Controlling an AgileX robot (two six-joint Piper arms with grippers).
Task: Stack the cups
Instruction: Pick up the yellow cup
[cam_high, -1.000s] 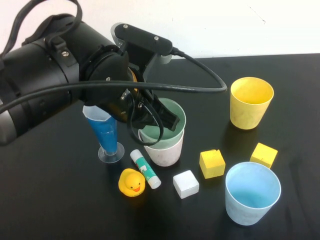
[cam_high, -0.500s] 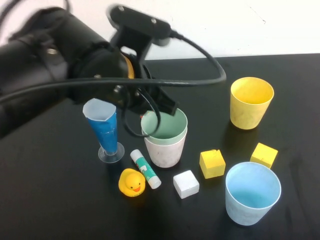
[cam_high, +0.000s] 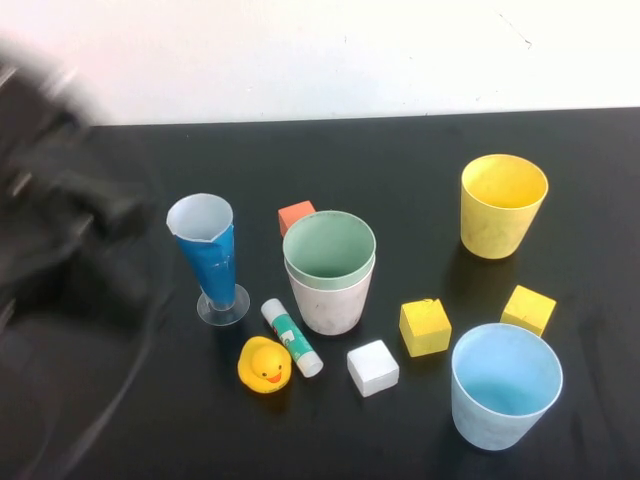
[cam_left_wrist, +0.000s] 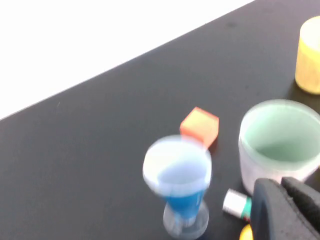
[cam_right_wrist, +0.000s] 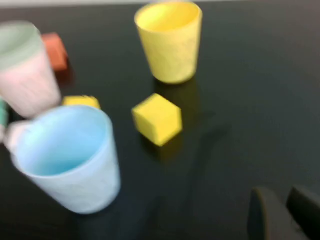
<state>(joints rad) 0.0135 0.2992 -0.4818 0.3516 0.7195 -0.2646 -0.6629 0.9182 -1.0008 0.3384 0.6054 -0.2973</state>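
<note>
Lab bench: black tabletop (cam_high: 420, 150), plain white wall (cam_high: 300, 50).

High cam looks down over the whole black table (cam_high: 420, 150); both wrist cams sit low, sharing the green-in-pink plastic cup stack (cam_high: 329, 272) (cam_left_wrist: 278, 140) (cam_right_wrist: 25, 70).

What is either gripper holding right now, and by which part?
Nothing. The left gripper is shut and empty, off to the table's left; the right gripper is empty too.
</note>
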